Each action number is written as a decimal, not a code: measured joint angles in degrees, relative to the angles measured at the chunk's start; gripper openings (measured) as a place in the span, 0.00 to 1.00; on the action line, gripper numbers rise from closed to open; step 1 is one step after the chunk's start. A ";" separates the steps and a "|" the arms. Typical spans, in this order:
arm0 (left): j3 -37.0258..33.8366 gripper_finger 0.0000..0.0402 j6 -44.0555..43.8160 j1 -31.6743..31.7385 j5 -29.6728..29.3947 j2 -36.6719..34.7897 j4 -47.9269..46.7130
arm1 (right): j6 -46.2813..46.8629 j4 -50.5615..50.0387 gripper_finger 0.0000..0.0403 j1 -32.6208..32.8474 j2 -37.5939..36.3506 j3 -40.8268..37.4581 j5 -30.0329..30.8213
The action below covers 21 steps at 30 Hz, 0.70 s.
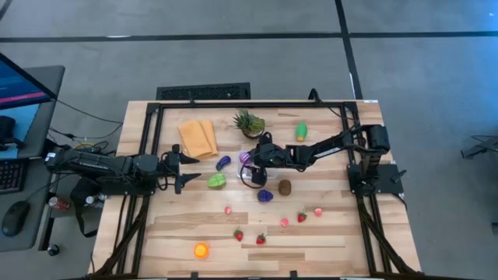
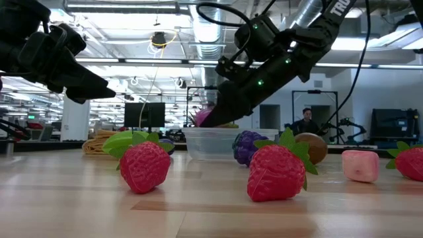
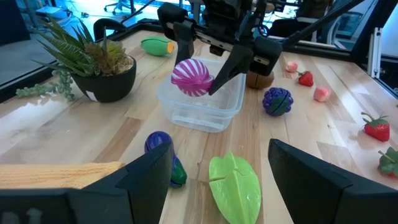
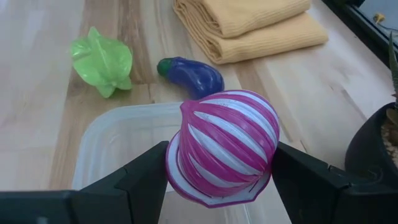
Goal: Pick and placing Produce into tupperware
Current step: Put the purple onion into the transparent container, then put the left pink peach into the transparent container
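Observation:
My right gripper (image 1: 250, 161) is shut on a magenta-and-white striped toy vegetable (image 4: 224, 146), also seen from the left wrist as the striped toy (image 3: 191, 77). It hangs just above the clear tupperware (image 3: 202, 106), which stands on the table mid-centre (image 1: 253, 177). My left gripper (image 1: 187, 169) hovers open over the table's left part, its fingers pointing toward a light-green leafy toy (image 3: 233, 183) and a purple eggplant (image 3: 161, 152). A purple grape bunch (image 1: 265, 195), a brown fruit (image 1: 285, 187), strawberries (image 1: 239, 233) and an orange fruit (image 1: 201, 250) lie on the wood. My right gripper pinches the striped toy between its two fingers (image 4: 146, 177), one on each side of its round body near the wide lower rim (image 4: 180, 180). The fingers slant down from the table's right. The toy is lifted clear over the tupperware's rim.
A spiky potted plant (image 1: 249, 123) and a folded yellow-orange cloth (image 1: 198, 138) sit at the far side, and a green-yellow toy (image 1: 301, 131) lies far right. A pink piece (image 1: 318, 211) and more strawberries lie toward the near edge. A black frame borders the table.

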 joint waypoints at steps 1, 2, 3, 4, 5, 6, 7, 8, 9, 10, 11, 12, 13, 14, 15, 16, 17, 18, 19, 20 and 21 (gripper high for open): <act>0.01 0.64 -0.01 0.00 0.00 -0.02 0.00 | -0.01 -0.10 0.63 0.00 0.00 0.00 -0.23; 0.00 0.64 -0.01 0.00 0.00 -0.01 0.00 | -0.02 -0.27 0.63 -0.05 0.00 0.00 -0.90; 0.00 0.64 -0.01 0.00 0.00 0.00 0.00 | -0.02 -0.32 0.63 -0.07 0.00 0.00 -1.61; 0.00 0.64 -0.01 0.00 0.00 -0.01 0.00 | -0.02 -0.28 0.63 -0.07 0.00 0.00 -2.24; 0.00 0.64 -0.01 -0.01 0.00 -0.01 0.00 | -0.02 -0.14 0.63 -0.12 0.00 0.00 -2.73; 0.00 0.64 -0.01 0.00 0.00 0.00 0.00 | -0.02 -0.02 0.64 -0.14 0.00 0.00 -2.83; 0.00 0.64 -0.01 0.00 0.00 0.00 0.00 | -0.02 0.01 0.64 -0.13 0.00 0.00 -2.92; 0.00 0.64 -0.01 -0.02 0.00 -0.02 0.00 | -0.02 0.01 0.64 -0.15 0.00 0.00 -2.94; 0.00 0.64 -0.01 -0.01 0.00 -0.01 0.00 | -0.02 0.01 0.65 -0.17 0.00 0.00 -2.94; 0.00 0.64 -0.01 0.00 0.00 -0.02 0.00 | -0.02 0.01 0.66 -0.17 0.00 0.00 -2.92; 0.00 0.64 -0.01 0.00 0.00 0.00 0.00 | -0.02 0.03 0.67 -0.17 0.00 0.00 -2.90; 0.00 0.64 -0.01 0.00 0.00 -0.02 0.00 | -0.02 0.03 0.68 -0.20 0.00 0.00 -2.84; 0.00 0.64 -0.01 0.00 0.00 0.00 0.00 | -0.02 0.05 0.69 -0.20 0.00 0.00 -2.81; 0.00 0.64 -0.01 0.00 0.00 -0.01 0.00 | -0.02 0.05 0.70 -0.18 0.00 0.00 -2.83; 0.00 0.64 -0.01 -0.01 0.00 0.00 0.00 | -0.04 0.05 0.72 -0.17 0.00 0.00 -2.83; 0.00 0.64 -0.01 -0.02 0.00 0.00 0.00 | -0.07 0.05 0.73 -0.17 0.00 0.00 -2.83; 0.00 0.64 -0.01 -0.01 0.00 0.00 0.00 | -0.10 0.06 0.75 -0.17 0.00 0.00 -2.86; 0.00 0.64 -0.01 0.00 0.00 -0.01 0.00 | -0.11 0.06 0.76 -0.17 0.00 0.00 -2.86; 0.00 0.64 -0.01 0.00 0.00 -0.01 0.00 | -0.11 0.07 0.77 -0.17 0.00 0.00 -2.86; 0.00 0.64 -0.01 -0.01 0.00 -0.02 0.00 | -0.11 0.07 0.79 -0.17 0.00 0.00 -2.86; 0.00 0.64 -0.01 0.00 0.00 -0.01 0.00 | -0.13 0.07 0.80 -0.17 0.00 0.00 -2.86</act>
